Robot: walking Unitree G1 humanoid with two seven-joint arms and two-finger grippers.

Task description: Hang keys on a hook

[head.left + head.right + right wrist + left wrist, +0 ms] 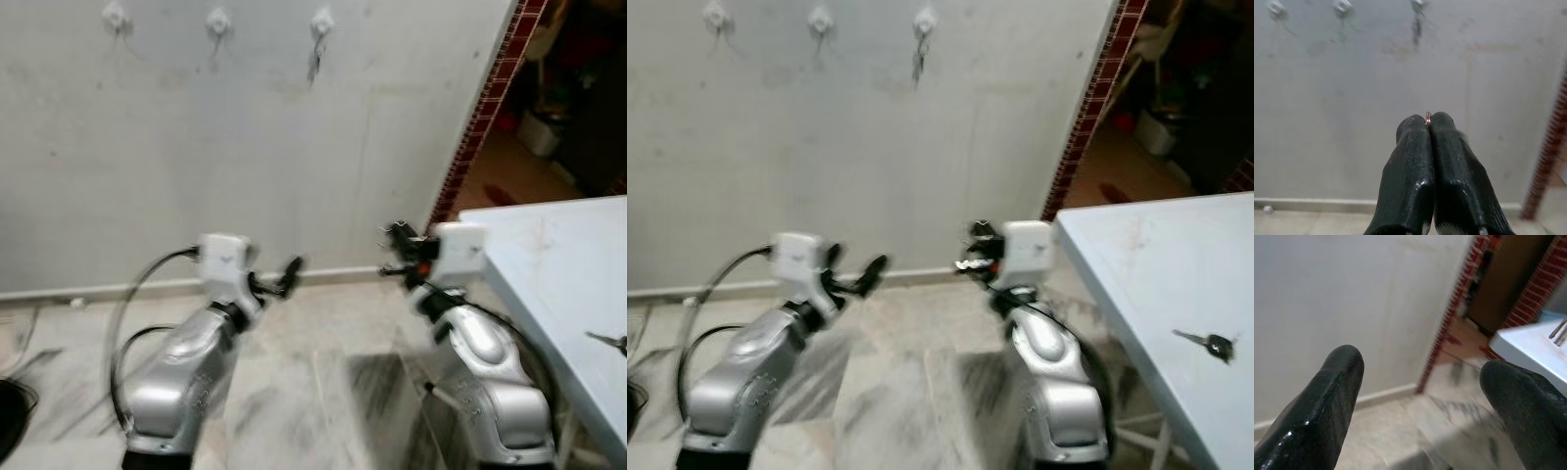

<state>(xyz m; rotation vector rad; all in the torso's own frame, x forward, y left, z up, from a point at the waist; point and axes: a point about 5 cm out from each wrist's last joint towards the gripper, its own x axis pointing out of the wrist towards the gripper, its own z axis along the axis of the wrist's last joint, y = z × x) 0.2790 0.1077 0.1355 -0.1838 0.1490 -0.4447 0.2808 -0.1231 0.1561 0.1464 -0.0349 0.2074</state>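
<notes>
Right gripper (1428, 120) pinched closed on a copper key ring (1428, 116), seen in right wrist view. Left gripper (1420, 377) spread wide, empty. Wall hooks (217, 22) upper left; a key (1207, 343) lies on table (1136, 264), lower right.

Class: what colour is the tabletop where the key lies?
Pale blue tabletop, clearest in the right eye view.

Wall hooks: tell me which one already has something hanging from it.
The rightmost hook, nearest the brick edge. A dark item dangles below it; the middle hook and left hook carry nothing like it.
</notes>
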